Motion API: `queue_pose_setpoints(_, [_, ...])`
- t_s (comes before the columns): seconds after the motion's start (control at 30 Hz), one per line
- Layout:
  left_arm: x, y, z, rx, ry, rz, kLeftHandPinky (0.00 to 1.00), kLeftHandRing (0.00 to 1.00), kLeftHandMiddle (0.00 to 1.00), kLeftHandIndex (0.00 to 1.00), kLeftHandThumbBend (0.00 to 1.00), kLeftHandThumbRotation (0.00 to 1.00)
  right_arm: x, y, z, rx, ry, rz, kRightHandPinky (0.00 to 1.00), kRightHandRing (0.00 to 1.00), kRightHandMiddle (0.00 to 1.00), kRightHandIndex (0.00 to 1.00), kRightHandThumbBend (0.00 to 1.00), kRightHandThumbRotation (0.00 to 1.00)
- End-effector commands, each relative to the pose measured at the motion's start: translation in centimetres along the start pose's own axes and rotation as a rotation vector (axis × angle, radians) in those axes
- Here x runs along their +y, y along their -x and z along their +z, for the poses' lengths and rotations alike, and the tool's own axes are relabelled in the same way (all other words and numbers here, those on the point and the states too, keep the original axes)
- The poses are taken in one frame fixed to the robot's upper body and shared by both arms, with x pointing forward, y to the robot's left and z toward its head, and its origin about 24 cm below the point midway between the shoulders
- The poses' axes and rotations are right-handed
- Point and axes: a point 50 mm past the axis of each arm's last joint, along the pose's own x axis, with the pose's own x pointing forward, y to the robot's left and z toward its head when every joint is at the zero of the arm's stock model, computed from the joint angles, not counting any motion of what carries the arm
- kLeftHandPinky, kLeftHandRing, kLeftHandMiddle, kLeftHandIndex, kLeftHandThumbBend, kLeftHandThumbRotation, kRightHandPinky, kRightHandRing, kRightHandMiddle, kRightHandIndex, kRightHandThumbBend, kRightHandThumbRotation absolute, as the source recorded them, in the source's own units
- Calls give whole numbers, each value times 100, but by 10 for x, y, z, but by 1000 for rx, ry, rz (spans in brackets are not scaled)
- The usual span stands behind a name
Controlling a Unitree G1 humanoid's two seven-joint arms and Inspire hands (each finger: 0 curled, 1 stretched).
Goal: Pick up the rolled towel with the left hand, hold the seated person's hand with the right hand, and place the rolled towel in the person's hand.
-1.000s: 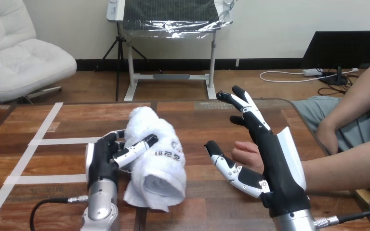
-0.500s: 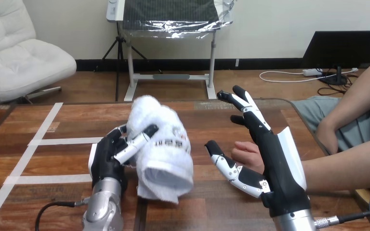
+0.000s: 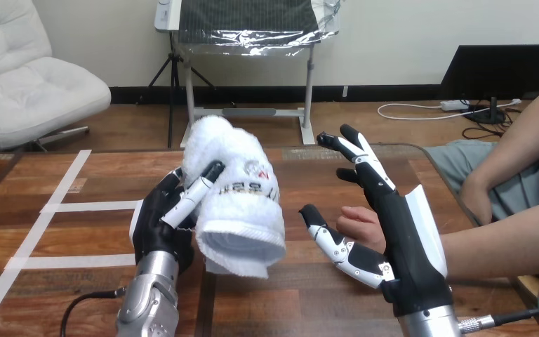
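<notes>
White terry cloth, rolled into a thick bundle with some printing on its side, makes up the rolled towel (image 3: 242, 210), which sits in the robot's left hand (image 3: 156, 221) left of the table's middle. The black-and-white fingers (image 3: 195, 193) of that hand curl over the roll's left side and press into the cloth, while the palm backs it from the left. The roll is tilted: its rounded far end points up and away, and its open, spiral end faces down toward the near edge. Its lower end appears to hang clear of the brown wooden table (image 3: 309, 175), though a loose flap of cloth droops beneath it.

The robot's right hand (image 3: 407, 246) stands upright on its edge right of the middle, white back shell toward the right. Its fingers (image 3: 365, 165) are straight and slightly spread, pointing up and away, and its thumb (image 3: 330, 242) sticks out to the left, curled round nothing. The person's hand (image 3: 354, 223) lies low over the table just behind that thumb and beside the palm, fingers loosely folded; whether the two touch cannot be told. The towel and the person's hand are apart, with bare wood between them. Strips of white tape (image 3: 70, 175) mark the table's left part.
</notes>
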Motion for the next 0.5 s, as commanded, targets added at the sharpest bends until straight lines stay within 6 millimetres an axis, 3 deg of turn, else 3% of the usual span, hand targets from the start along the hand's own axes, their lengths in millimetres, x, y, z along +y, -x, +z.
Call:
queue_pose_setpoints(0.0, [-18, -3, 20, -86, 102, -117, 23, 33, 44, 52, 66, 0, -8, -18, 13, -92, -10, -47, 82, 94, 97, 85, 39, 2])
queue_pose_setpoints(0.47, [-26, 8, 16, -81, 309, -287, 23, 33, 42, 51, 62, 0, -13, -18, 11, -93, -5, -61, 80, 93, 97, 85, 40, 2])
